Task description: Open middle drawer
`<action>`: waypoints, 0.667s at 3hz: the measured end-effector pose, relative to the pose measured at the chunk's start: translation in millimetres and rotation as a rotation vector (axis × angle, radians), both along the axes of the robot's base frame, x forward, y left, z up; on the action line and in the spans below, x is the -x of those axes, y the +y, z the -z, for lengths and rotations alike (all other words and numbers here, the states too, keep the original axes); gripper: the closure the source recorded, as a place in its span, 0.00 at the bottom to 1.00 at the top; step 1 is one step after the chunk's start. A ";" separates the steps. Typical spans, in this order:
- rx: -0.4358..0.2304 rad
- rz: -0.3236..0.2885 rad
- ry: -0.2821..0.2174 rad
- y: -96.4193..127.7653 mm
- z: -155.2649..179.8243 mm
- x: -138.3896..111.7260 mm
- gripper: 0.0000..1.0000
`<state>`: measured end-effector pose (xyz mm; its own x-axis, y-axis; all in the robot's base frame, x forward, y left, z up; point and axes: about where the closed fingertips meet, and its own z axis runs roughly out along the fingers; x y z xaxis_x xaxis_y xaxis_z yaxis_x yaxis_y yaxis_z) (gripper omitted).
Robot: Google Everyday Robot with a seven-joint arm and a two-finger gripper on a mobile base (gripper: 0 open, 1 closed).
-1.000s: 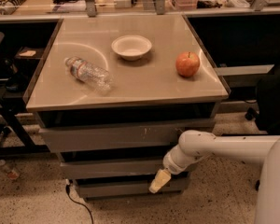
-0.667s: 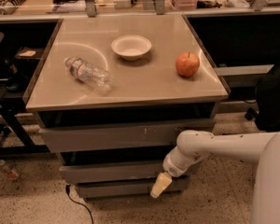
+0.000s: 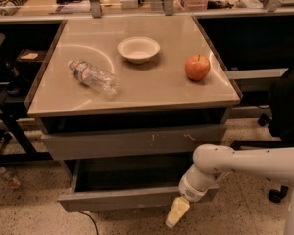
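Standing open: middle drawer (image 3: 122, 199), drawn out well past the front above it, its grey inside showing, low in the cabinet near the floor.
Gripper: the gripper (image 3: 178, 213), pale, points down at the floor just in front of the drawer's front, near its right end, with its tip below the front's lower edge. It is spread; whether it touches the front cannot be told.
Arm: the white arm (image 3: 245, 163) comes in from the right and bends down to a wrist at the drawer's right corner.
Top drawer: the top drawer (image 3: 137, 142), with a scratched grey front, sits directly above and further back than the pulled-out front.
Tabletop: the tabletop (image 3: 152, 89) carries a bowl (image 3: 138, 49) at the back, an apple (image 3: 197, 67) to its right and a bottle (image 3: 93, 76) on its side to the left, all well apart.
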<state>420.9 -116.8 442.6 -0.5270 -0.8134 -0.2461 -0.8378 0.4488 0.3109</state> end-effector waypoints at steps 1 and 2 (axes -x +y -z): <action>0.020 0.015 0.051 -13.1 -10.3 33.4 0.00; 0.020 0.014 0.051 -12.9 -10.3 33.3 0.00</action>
